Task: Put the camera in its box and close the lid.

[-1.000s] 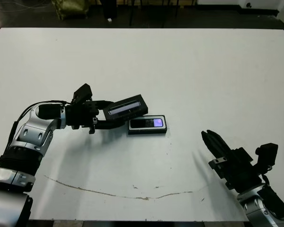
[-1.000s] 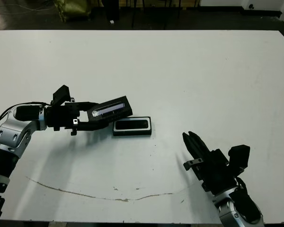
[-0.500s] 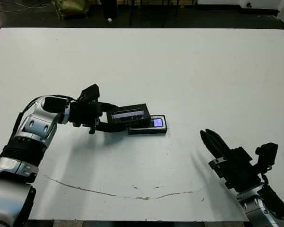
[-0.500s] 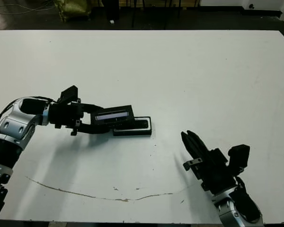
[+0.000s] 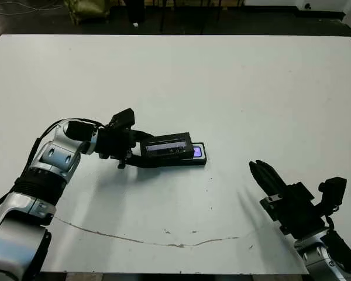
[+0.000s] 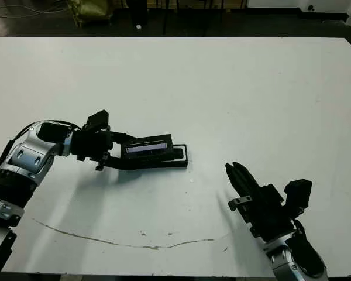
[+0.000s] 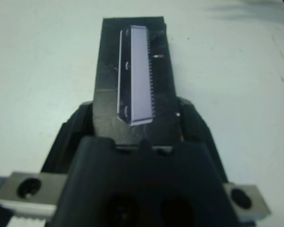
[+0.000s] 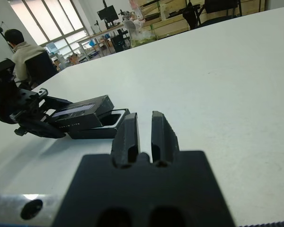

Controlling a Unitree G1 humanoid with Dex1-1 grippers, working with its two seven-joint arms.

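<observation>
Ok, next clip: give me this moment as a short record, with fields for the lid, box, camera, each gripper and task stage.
lid: held by left gripper, partly over the box, not seated
box: on the table, right end uncovered
camera: in the box, purple patch showing at the uncovered end
left gripper: shut on lid
right gripper: shut, holding nothing, apart from the box
stage: lid going on, not closed

My left arm (image 5: 50, 167) is silver metal segments with black joints and a thin black cable looping over the elbow. Both grippers are matte black; the right gripper (image 5: 268, 177) has two slim ridged fingers (image 8: 126, 135) and a silver screwed bracket.
</observation>
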